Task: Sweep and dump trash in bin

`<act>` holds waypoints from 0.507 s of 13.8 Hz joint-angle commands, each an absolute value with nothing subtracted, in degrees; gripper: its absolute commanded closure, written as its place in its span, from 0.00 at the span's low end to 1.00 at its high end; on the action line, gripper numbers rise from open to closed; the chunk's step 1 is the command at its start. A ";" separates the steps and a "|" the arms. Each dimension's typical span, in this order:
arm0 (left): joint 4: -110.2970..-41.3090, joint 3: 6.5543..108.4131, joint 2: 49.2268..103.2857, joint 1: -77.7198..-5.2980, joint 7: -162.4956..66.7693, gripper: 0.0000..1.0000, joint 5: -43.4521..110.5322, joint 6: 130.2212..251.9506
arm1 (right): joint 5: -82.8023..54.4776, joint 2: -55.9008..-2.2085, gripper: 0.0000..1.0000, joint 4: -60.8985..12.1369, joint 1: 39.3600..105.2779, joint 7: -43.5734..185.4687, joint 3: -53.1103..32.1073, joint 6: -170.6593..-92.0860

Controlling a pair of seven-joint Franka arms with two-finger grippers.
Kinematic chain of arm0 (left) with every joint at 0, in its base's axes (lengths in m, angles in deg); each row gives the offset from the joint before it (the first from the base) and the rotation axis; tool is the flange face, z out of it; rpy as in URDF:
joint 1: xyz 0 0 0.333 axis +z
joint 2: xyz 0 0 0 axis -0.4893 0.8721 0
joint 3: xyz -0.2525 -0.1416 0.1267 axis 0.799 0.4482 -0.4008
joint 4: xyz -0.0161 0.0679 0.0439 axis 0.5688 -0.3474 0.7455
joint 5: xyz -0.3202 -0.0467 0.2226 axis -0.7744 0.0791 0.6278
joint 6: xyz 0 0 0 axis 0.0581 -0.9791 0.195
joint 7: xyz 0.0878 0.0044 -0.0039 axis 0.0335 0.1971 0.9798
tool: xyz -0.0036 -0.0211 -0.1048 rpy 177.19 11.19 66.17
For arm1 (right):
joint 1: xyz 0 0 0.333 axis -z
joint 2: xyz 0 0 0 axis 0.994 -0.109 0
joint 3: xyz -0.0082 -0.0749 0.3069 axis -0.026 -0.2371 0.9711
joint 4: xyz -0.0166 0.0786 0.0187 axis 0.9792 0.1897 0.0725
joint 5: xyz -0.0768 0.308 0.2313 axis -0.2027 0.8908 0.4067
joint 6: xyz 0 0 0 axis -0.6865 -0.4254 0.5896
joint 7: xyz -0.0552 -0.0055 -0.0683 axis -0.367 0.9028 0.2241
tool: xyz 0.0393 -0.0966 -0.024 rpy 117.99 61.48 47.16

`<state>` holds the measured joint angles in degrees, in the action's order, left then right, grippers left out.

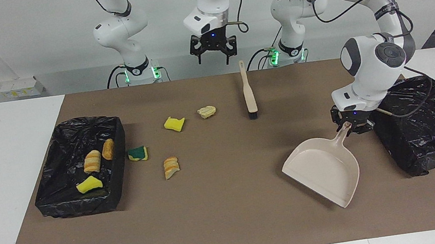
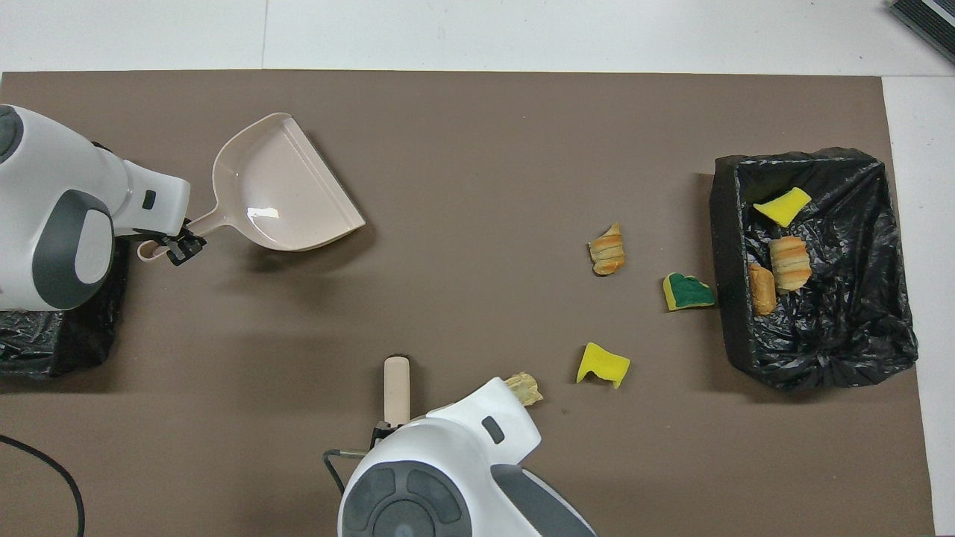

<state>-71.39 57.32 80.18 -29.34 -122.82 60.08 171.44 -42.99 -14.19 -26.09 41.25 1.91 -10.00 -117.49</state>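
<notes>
My left gripper [image 1: 350, 123] is shut on the handle of the beige dustpan [image 1: 324, 168], which hangs tilted low over the mat beside a covered black box [image 1: 423, 124]. My right gripper [image 1: 213, 51] hangs open and holds nothing, over the mat's edge by the brush [image 1: 248, 92] handle. Loose trash on the mat: a yellow sponge [image 1: 174, 123], a tan chunk [image 1: 206, 111], a green-yellow sponge [image 1: 137, 153] and a striped bread piece [image 1: 171, 166]. The black-lined bin [image 1: 81, 205] holds two bread pieces [image 1: 92, 161] and a yellow sponge [image 1: 88, 184].
The brush [image 2: 396, 377] lies on the brown mat [image 2: 477, 149] with its bristles pointing away from the robots. In the overhead view my right arm [image 2: 448, 477] covers the brush handle and part of the tan chunk [image 2: 526, 386]. White table borders the mat.
</notes>
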 commanded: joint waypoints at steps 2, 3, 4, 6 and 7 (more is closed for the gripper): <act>-73.30 57.88 79.38 -26.48 -136.51 1.00 60.87 173.37 | -40.18 -12.56 0.00 -33.29 35.34 -4.52 -10.23 -123.61; -73.91 57.88 78.77 -26.22 -139.22 1.00 60.96 173.38 | -40.18 -12.74 0.00 -35.22 33.58 -6.64 -10.14 -126.60; -74.53 57.88 78.68 -26.13 -147.42 1.00 60.96 173.81 | -40.18 -13.44 0.00 -36.11 32.51 -7.53 -10.23 -128.63; -75.06 57.88 78.50 -26.13 -156.97 1.00 60.87 174.61 | -42.01 -18.35 0.00 -36.03 28.75 -9.64 -10.23 -131.79; -76.54 57.88 77.54 -26.13 -157.35 1.00 60.96 174.69 | -44.46 -20.20 0.00 -36.12 28.03 -10.69 -10.23 -134.07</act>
